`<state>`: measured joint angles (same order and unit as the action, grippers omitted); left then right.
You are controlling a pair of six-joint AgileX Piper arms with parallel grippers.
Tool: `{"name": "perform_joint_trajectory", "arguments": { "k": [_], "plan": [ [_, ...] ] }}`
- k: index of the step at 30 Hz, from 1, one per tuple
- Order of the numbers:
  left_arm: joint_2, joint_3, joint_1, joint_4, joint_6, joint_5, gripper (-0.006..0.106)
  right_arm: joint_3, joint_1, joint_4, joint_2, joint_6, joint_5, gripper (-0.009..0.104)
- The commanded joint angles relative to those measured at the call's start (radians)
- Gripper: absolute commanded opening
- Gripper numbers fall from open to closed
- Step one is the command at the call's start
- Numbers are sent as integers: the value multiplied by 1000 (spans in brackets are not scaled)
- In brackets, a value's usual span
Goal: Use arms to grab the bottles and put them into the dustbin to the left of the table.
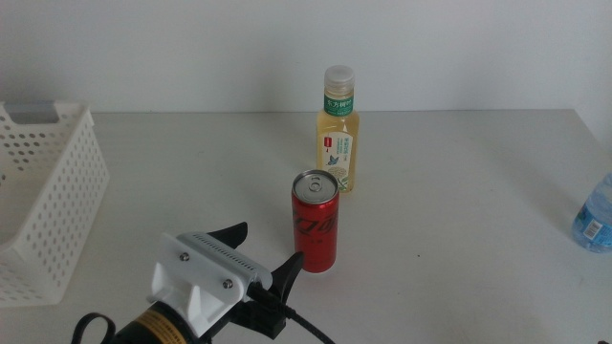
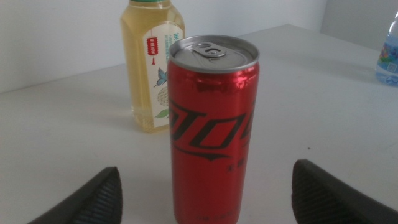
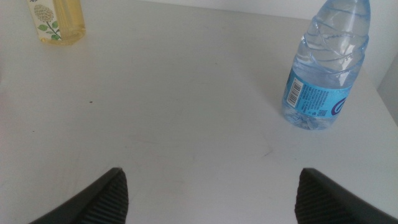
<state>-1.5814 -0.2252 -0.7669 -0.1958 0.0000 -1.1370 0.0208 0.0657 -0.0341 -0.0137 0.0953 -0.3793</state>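
Light-grey bench (image 1: 459, 191) against a plain white wall. Left tool (image 1: 263, 256) released, jaws spread, just short of the upright red can (image 1: 316, 222), not touching. Tea bottle (image 1: 339, 132) stands close behind the can. Water bottle (image 1: 596, 214) at the bench's right edge. Right tool (image 3: 208, 193) released, over bare bench. White bin (image 1: 48, 201) far left; open surface between.
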Motion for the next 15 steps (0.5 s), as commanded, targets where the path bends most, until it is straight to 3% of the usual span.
{"name": "perform_joint_trajectory", "arguments": {
  "k": [1,7,15],
  "plan": [
    [-14,-57,30,66,-40,-101,93,-2,-5,6,-21,9,65,82],
    [-112,-150,108,229,-90,-102,93,-2,-5,6,-21,9,65,82],
    [-218,-258,121,255,-108,-100,93,-2,-5,6,-21,9,65,82]
  ]
}}
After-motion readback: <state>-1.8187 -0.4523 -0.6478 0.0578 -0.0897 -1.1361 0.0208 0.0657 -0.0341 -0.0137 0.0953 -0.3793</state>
